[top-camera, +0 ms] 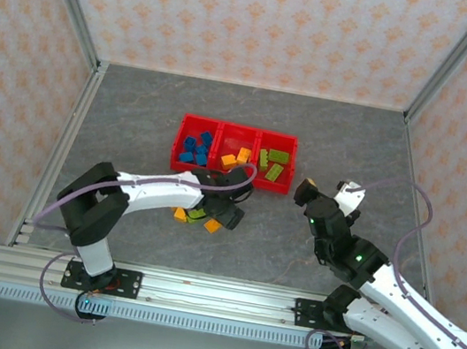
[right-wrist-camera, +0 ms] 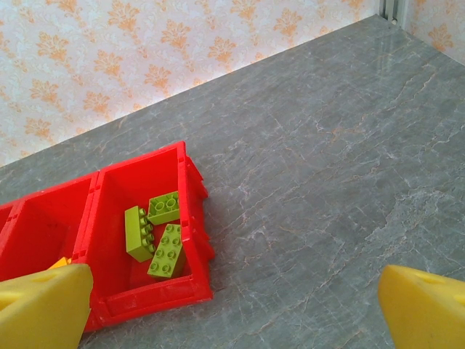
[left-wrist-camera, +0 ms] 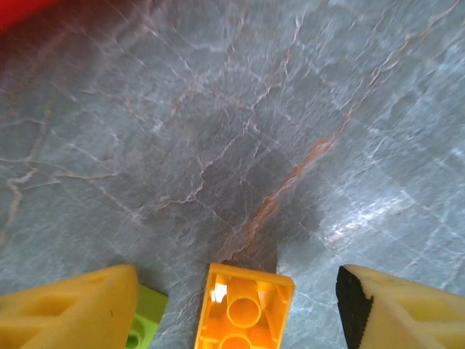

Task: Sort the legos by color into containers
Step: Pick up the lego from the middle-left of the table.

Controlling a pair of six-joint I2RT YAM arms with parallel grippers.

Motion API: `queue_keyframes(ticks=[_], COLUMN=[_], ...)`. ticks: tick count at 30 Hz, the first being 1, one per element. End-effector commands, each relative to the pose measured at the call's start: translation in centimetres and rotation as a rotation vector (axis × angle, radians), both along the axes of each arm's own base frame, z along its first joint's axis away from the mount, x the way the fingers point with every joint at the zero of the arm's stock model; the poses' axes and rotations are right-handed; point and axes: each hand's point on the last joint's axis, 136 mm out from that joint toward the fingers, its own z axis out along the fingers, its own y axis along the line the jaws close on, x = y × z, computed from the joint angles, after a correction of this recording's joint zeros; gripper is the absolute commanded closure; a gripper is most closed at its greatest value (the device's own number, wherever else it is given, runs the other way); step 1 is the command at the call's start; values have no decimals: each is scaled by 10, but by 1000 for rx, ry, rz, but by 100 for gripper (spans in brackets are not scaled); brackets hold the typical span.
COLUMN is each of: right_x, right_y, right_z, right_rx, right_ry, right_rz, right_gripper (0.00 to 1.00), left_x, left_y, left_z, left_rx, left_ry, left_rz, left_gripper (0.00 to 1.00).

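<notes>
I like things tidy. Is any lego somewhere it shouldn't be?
Yes. An orange brick and a lime green brick lie on the table by the left gripper, outside the red bins, not sorted yet.

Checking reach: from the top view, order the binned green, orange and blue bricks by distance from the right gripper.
From the right gripper:
1. Green bricks, on the right.
2. Orange bricks, in the middle.
3. Blue bricks, on the left.

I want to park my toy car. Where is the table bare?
Bare: the table between the red bins and the back wall, and left of the bins. Crowded: in front of the bins, where loose bricks and the left pincer sit.
</notes>
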Motion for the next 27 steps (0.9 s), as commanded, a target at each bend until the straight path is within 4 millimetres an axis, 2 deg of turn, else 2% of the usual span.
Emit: queue_keyframes(ticks=[1,7,12,16,18,27], right_x=[-1,-2,-1,-1,-1,0], right_y=[-6,-8,-9,-9,-9,-10], right_z=[-2,-2,-1,1,1,2], right_rx=[0,-9,-11,-14,-16,-18], right_ry=[-5,-1,-4,-10,-11,-14], right_rz=[-35,-40,-42,-45,-47,-50], right_gripper=[0,0,0,0,0,0], left_x=[-9,-13,-17,-18,-19,-19], left_y=[-2,3,2,3,3,9], left_z=[-10,-26,-34,-36,-36,-34], left_rx=[36,72,72,79,80,90], left_ry=[44,76,102,110,112,104], left_rz=[-52,-54,-59,-59,-57,-24], left_gripper=[27,30,38,44,56,63])
